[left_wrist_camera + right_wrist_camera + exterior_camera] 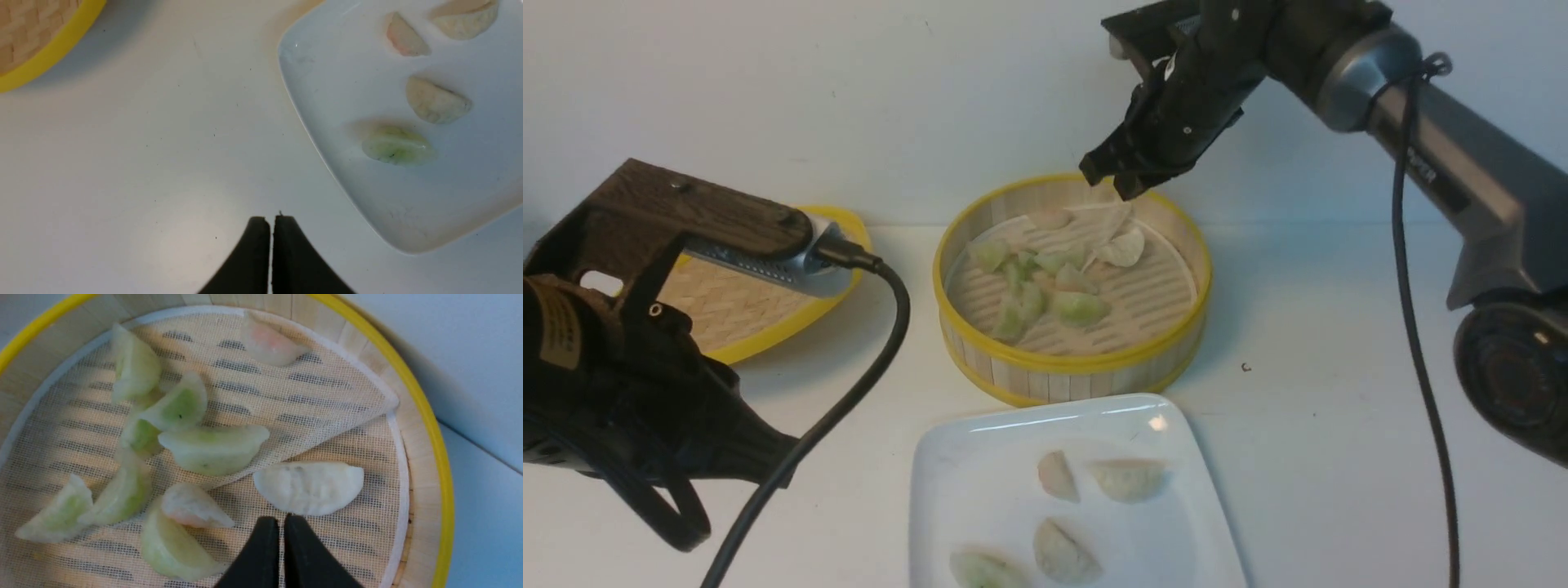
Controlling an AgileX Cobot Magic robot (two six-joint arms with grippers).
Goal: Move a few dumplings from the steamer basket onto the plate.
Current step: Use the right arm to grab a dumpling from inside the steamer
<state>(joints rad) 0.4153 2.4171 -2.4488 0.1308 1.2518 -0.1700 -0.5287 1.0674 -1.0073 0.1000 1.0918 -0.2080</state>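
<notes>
**Dumplings (1081,309) wait in the steamer basket (1070,363) while the right gripper (281,517) hangs above them, jaws pressed together and empty.**

The tips of the right gripper point down at the far side of the basket, just beside a white dumpling (309,486) that lies alone on the mesh liner (327,396). This one is probably the target, because it sits apart from the green pile and is easier to reach. The jaws would have to part before they could take it. One flap of the liner is folded over. Nearer the robot, four dumplings (1129,478) lie spaced out on the white plate (980,457), so part of the job looks done. The left gripper (271,220), also closed and empty, hovers over bare table (1323,392) beside the plate, seemingly parked out of the way. The woven lid (792,322) lies off to the left.
</notes>
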